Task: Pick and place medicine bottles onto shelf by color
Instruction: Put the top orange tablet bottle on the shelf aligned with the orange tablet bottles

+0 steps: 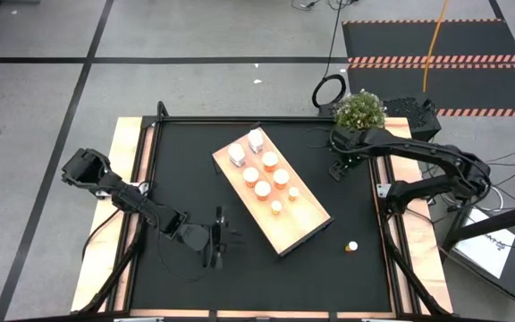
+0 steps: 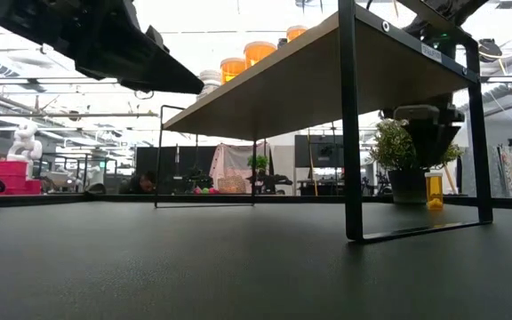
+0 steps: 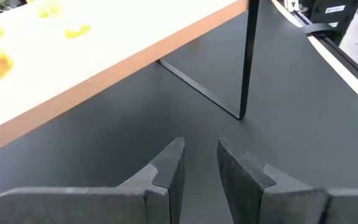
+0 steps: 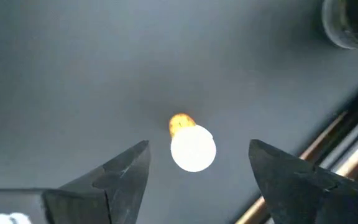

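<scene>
The shelf (image 1: 304, 224), a light-wood board on thin black legs, stands slantwise mid-table. On it stand two white bottles (image 1: 238, 154) and several orange bottles with white caps (image 1: 263, 189). My right gripper (image 4: 199, 144) is open and points down near the table's far right. A small orange bottle with a white cap (image 4: 192, 147) stands upright on the black tabletop below it, between the fingers and apart from both; it also shows in the low view (image 2: 434, 189). Another small bottle (image 1: 352, 246) stands on the table near the shelf's near end. My left gripper (image 3: 201, 144) is open, low over the table, left of the shelf.
A potted plant (image 1: 360, 112) stands at the table's far right corner, just beyond my right gripper (image 1: 339, 168). The shelf's black leg (image 3: 247, 59) stands ahead of my left gripper (image 1: 215, 237). Bare black tabletop (image 1: 186, 165) lies left of the shelf.
</scene>
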Controlling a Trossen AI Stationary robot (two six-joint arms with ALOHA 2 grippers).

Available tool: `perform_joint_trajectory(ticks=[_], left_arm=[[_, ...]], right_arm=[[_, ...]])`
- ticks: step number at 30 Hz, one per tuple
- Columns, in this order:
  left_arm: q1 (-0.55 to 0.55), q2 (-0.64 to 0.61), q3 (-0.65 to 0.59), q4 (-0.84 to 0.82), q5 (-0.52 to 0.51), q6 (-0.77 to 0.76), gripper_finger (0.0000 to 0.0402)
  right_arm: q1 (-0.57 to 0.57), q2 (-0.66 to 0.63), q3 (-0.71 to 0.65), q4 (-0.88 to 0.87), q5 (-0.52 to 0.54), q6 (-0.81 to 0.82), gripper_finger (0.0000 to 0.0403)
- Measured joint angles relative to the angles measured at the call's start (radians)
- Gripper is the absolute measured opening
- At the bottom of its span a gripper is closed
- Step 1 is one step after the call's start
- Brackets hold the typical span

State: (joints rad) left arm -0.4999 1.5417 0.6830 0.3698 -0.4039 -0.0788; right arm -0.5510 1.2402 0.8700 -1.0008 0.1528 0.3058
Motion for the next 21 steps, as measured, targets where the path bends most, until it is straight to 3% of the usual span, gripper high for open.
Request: perform_joint_trajectory(ticks=[21], left_arm=[[0.001,0.0,0.0,-0.019,0.021,-0.008,0.0097]], right_arm=[[0.001,0.099,0.0,0.009,0.004,0.023,0.0232]])
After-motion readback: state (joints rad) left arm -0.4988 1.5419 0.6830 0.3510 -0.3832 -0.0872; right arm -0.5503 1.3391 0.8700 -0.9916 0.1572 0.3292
